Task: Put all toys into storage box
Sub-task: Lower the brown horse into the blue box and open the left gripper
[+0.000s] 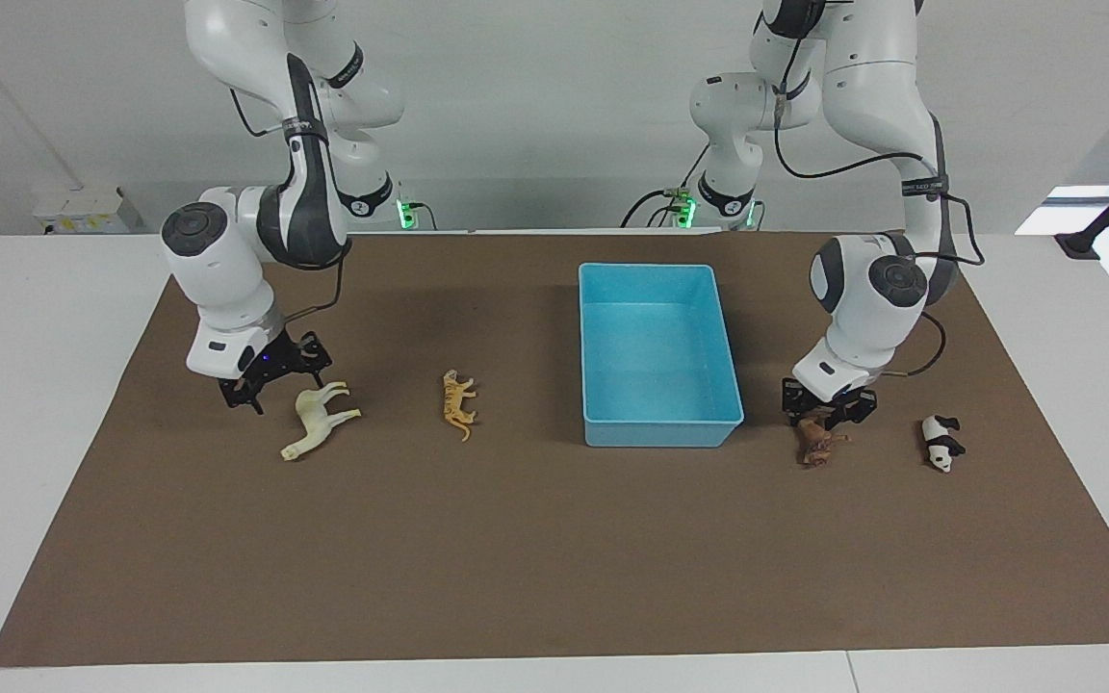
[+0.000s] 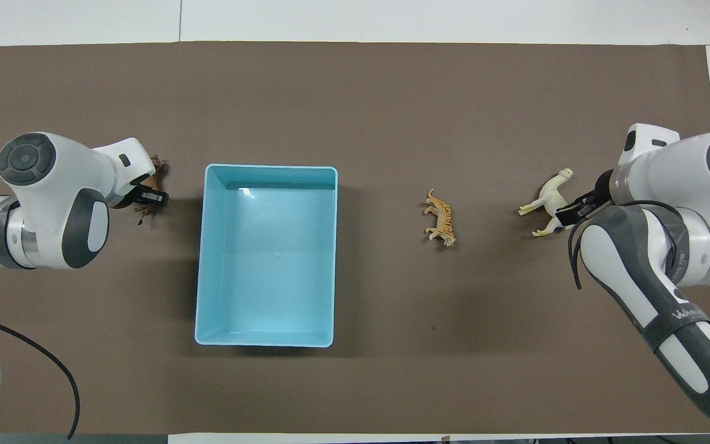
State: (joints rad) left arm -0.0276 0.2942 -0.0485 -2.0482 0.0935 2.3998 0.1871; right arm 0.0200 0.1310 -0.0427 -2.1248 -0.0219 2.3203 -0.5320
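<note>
Four toy animals lie on the worktop, one of each kind: one cream-white horse, one orange tiger, one dark brown lion and one black-and-white panda. There is one light blue storage box. Two robot arms, each with one hand.

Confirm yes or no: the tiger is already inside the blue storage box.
No. The tiger lies on the brown mat beside the storage box, toward the right arm's end, and the box holds no toys.
</note>
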